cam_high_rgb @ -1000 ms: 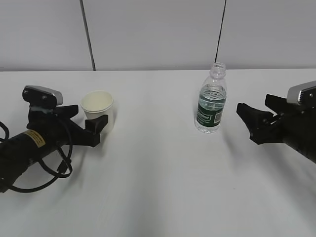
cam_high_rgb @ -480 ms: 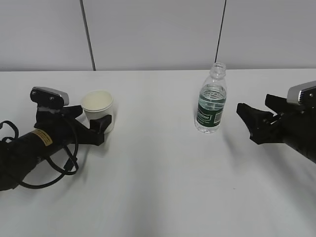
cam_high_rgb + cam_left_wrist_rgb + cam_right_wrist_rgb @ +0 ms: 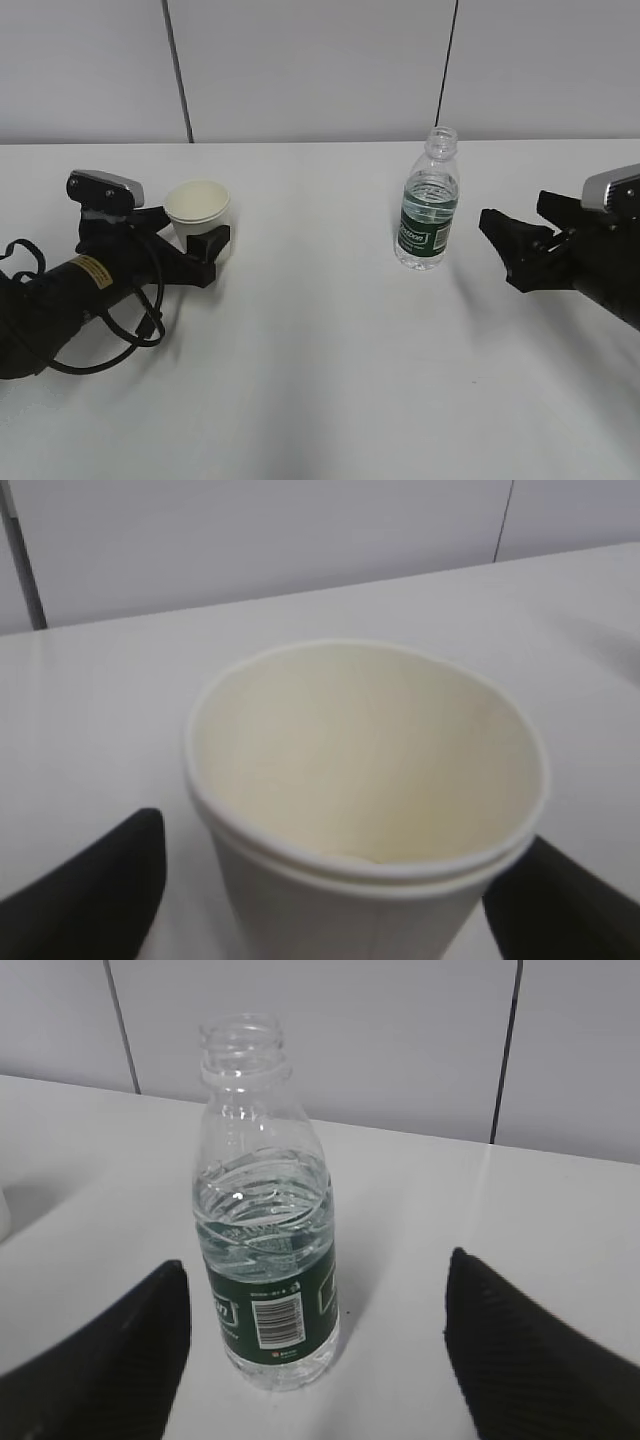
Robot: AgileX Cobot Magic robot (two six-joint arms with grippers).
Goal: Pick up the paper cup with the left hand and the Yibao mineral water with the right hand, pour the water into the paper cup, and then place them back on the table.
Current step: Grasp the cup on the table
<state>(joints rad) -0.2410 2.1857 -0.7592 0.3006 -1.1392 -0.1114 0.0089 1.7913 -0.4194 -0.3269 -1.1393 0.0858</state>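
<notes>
Yibao mineral water point(image 3: 428, 205) is your biggest exposure — the bottle stands uncapped, upright and partly filled on the table point(image 3: 330, 380), so if you bring the right hand point(image 3: 515, 245) in off-centre and one jaw meets the ribbed body first, you would likely tip it and flood the white surface; squeeze too hard once you have it and the thin plastic could push water out of the open neck. That right hand is spread wide and holds nothing, sitting near the bottle but clearly apart from it on the right side; in the right wrist view the bottle point(image 3: 266, 1220) stands ahead of the two finger pads, left of the middle of the gap. The paper cup point(image 3: 199, 218) is the smaller risk — it is light and looks empty, so a nudge from one finger could slide or topple it, and a hard close could crush the rolled rim. Your left hand point(image 3: 190, 245) is also spread wide, empty, with the cup point(image 3: 365, 800) already between its jaws, fingers flanking it on either side; whether either finger touches the wall, you cannot tell.
</notes>
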